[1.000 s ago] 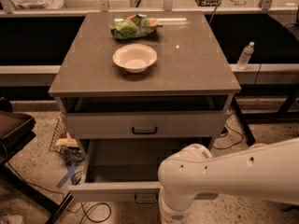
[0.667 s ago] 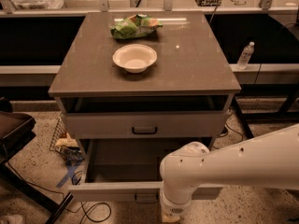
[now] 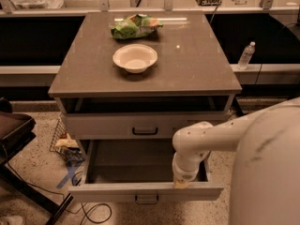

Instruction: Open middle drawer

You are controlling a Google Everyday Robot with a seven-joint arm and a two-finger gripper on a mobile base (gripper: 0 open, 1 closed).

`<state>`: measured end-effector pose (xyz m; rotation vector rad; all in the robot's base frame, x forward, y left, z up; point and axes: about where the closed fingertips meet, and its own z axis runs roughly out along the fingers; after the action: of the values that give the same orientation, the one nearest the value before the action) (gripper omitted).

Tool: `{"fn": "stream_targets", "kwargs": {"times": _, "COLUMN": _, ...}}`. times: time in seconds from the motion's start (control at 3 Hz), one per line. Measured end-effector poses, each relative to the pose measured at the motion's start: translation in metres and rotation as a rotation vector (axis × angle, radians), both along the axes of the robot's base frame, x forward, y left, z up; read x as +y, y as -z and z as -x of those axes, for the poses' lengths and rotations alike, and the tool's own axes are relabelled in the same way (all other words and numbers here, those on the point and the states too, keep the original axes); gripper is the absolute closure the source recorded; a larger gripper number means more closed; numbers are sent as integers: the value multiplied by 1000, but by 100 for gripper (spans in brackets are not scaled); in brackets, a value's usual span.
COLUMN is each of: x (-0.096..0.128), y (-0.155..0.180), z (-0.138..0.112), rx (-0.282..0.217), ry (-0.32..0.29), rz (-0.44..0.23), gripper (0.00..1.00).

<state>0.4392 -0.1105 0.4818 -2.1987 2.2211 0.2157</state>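
The middle drawer (image 3: 140, 165) is pulled out of the cabinet, showing a long grey interior. Its light-grey front (image 3: 108, 192) faces me, with a small dark bar handle (image 3: 146, 199) at the centre. My white arm reaches in from the right and bends down into the drawer's front right part. The gripper (image 3: 180, 183) is at the arm's lower end, just behind the drawer's front wall and to the right of the handle. It is mostly hidden by the wrist.
Above the middle drawer, another drawer front (image 3: 103, 124) with a dark handle is shut. On the countertop (image 3: 201, 64) stand a white bowl (image 3: 135, 57) and a green bag (image 3: 136, 26). A plastic bottle (image 3: 246, 55) is at the right, a wire basket (image 3: 63, 142) and cables are on the floor at the left.
My arm has shifted and its big white link now fills the lower right of the view. The wrist has moved to the drawer's front wall. The drawer remains pulled out.
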Motion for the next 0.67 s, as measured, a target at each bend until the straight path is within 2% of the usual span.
{"fn": "stream_targets", "kwargs": {"times": 0.33, "x": -29, "y": 16, "z": -51, "rx": -24, "ry": 17, "rz": 1, "gripper": 100}}
{"fn": "stream_targets", "kwargs": {"times": 0.67, "x": -37, "y": 36, "z": -65, "rx": -18, "ry": 19, "rz": -22, "gripper": 100}}
